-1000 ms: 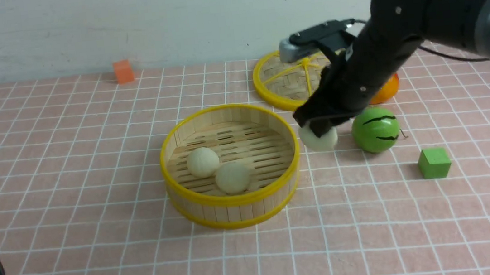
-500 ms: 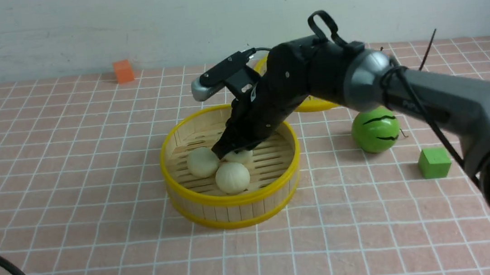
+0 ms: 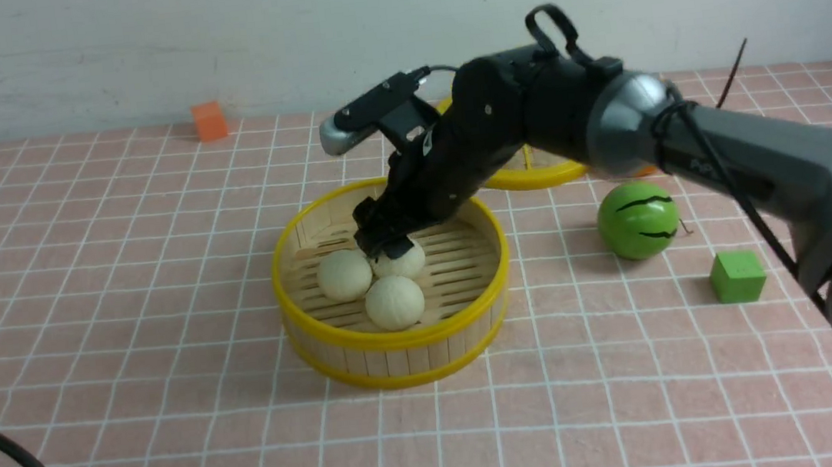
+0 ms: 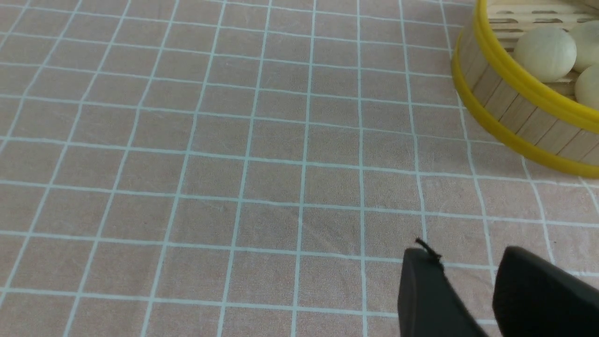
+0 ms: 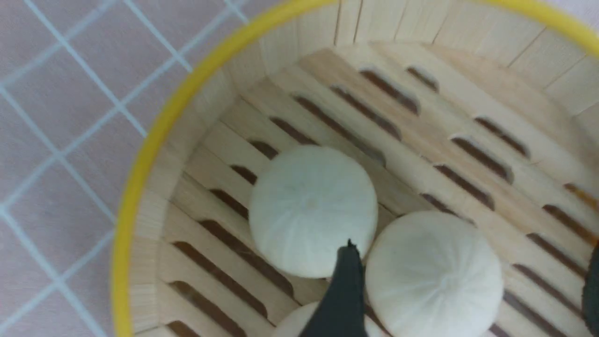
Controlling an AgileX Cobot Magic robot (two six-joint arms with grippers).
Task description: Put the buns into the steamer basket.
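The steamer basket [image 3: 396, 340] stands mid-table with all three buns inside: one on the left [image 3: 344, 274], one at the front [image 3: 395, 302] and one behind them [image 3: 407, 263]. My right gripper [image 3: 386, 240] hangs just above the rear bun, jaws open. In the right wrist view the gripper [image 5: 470, 262] straddles that bun [image 5: 435, 276], with a gap on one side; another bun [image 5: 312, 210] lies beside it on the slotted floor [image 5: 421, 140]. My left gripper [image 4: 465, 255] is open and empty over the cloth, apart from the basket [image 4: 514, 89].
The flat yellow-rimmed lid [image 3: 533, 173] lies behind the basket, partly hidden by my right arm. A green striped melon toy [image 3: 637, 219] and a green cube [image 3: 737, 276] sit to the right. An orange cube [image 3: 209, 121] is at the far left by the wall.
My right arm carried the third bun from beside the melon toy into the basket. The jaws have opened off it and risen a little. The bun now rests against the other two.
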